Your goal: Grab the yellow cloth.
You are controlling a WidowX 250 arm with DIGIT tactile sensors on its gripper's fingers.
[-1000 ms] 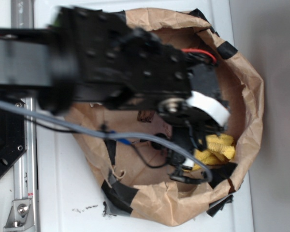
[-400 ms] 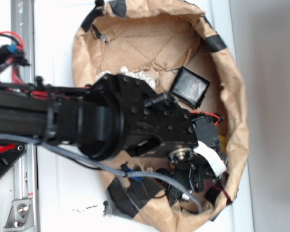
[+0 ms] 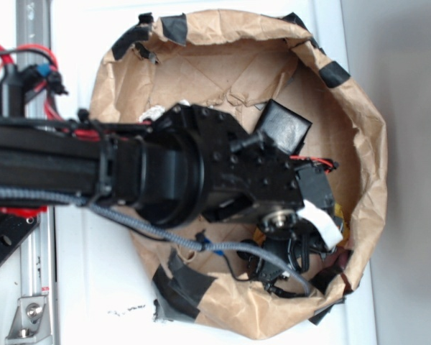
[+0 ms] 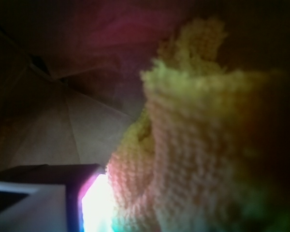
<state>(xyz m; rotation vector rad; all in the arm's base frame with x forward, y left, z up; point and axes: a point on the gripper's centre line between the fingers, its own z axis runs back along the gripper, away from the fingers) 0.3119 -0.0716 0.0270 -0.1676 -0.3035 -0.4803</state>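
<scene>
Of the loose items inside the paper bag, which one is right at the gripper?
The yellow cloth: its terry folds fill the wrist view, while the black square pad lies apart, farther up the bag.

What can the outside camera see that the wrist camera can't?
Only the exterior view shows the whole brown paper bag, its black tape, the black pad, the robot arm reaching in and the white table. Only the wrist view shows the yellow cloth up close, fuzzy and folded, filling the picture. Both share the bag's brown inside and the cloth, though outside only a yellow sliver peeks from under the arm. The fingers are hidden.
</scene>
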